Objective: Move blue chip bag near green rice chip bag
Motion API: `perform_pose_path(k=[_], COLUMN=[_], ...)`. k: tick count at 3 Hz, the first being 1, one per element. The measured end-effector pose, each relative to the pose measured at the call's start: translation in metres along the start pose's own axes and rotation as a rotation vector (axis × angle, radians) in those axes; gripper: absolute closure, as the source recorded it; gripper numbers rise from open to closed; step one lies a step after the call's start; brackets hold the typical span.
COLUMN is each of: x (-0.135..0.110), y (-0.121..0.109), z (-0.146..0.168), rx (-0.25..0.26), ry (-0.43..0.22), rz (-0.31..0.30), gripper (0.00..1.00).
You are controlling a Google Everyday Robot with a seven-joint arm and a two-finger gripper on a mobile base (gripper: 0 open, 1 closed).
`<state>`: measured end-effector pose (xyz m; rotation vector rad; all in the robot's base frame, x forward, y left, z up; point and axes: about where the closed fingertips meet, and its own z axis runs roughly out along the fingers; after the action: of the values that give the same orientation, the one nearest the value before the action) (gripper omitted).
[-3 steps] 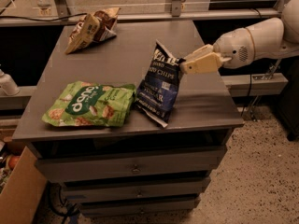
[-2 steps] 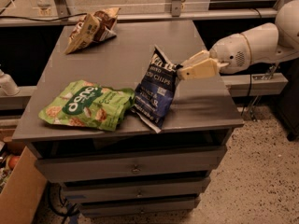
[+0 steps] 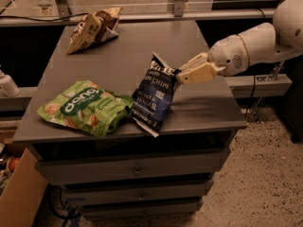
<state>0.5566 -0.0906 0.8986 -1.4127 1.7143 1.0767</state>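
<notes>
Blue chip bag (image 3: pixel 154 97): dark navy, crinkled, white lettering; located at the front middle of the grey drawer cabinet (image 3: pixel 142 46); stands tilted, long axis running from its raised top corner down to its lower end at the cabinet's front edge; its left side touches the right end of the green rice chip bag (image 3: pixel 85 109), which lies flat at front left.

Gripper (image 3: pixel 180 75): reaches in from the right, at the bag's upper right corner; the bag lies directly left of and below the tips; fingers partly open and still opening, releasing that corner.

Judgement: the two bags already meet, so what remains is release.

Tan-and-brown snack bag (image 3: pixel 92 26): back left, well apart.
</notes>
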Motion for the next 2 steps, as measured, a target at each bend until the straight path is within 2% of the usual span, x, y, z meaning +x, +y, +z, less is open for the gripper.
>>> perform_pose_path(k=[2], x=[0.0037], y=[-0.0103], z=[-0.0037], rx=[0.078], ry=[0.064], rz=[-0.042], gripper=[0.13])
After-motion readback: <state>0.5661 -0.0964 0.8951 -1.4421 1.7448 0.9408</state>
